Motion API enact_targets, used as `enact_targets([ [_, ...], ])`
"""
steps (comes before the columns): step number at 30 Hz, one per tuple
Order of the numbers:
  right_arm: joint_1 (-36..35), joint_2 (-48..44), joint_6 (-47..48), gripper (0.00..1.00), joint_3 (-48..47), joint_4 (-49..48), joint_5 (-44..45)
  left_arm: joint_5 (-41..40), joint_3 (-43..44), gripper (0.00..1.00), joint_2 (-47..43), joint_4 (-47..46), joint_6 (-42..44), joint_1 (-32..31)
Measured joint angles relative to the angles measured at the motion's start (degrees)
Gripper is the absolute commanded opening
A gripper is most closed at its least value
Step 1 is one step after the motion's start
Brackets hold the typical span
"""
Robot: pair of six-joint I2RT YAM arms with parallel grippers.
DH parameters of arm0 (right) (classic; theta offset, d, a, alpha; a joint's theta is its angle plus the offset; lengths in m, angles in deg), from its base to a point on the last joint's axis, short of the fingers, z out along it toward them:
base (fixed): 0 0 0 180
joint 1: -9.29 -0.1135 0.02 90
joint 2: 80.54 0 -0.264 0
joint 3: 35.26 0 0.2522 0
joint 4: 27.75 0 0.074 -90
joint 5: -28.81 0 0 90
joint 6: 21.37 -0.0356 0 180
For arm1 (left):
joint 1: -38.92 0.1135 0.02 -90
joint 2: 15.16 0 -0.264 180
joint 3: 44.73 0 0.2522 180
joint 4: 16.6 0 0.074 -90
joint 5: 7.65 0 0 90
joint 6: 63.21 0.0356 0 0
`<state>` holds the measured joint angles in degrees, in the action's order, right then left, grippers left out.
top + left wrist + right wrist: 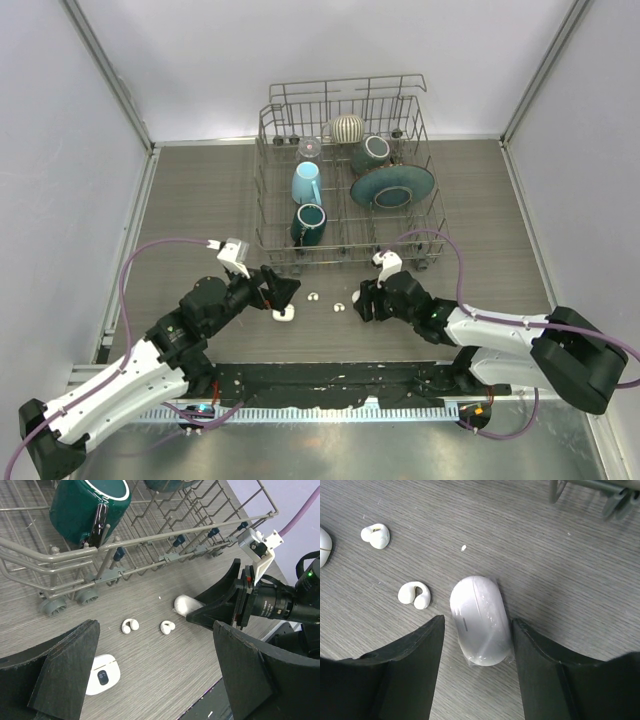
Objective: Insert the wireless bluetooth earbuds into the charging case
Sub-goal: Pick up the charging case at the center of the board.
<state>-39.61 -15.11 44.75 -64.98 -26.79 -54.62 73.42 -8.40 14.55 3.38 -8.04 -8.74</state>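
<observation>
Two small white clip-shaped earbuds [130, 625] [167, 626] lie on the grey table between the arms, and both show in the right wrist view [376, 535] [414, 594]. A flat white charging case with a small dark display [102, 675] lies closed below one finger of my left gripper [155, 645], which is open and empty well above the table. My right gripper [479, 622] is open, and its fingers straddle a white oval case wrapped in clear film [480, 620] that rests on the table. In the top view the earbuds [314, 296] [340, 306] lie between my left gripper [283, 292] and right gripper [360, 298].
A wire dish rack [345, 250] stands just behind the earbuds, holding a dark green mug [90, 505], a light blue mug [306, 183], a teal plate [392, 186] and other dishes. Its feet and lower rail [90, 577] are close to my right gripper.
</observation>
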Motion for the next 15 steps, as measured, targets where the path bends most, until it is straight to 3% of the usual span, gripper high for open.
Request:
enact_targets([
  [6,-1.44,0.55,0.04,0.67,-0.87,0.94,0.55,0.02,0.0,1.0,0.22,0.02,0.55,0.0],
  [15,-5.99,5.11,0.31,0.65,-5.33,4.46,6.23,0.0,0.0,1.0,-0.46,0.44,0.66,0.0],
])
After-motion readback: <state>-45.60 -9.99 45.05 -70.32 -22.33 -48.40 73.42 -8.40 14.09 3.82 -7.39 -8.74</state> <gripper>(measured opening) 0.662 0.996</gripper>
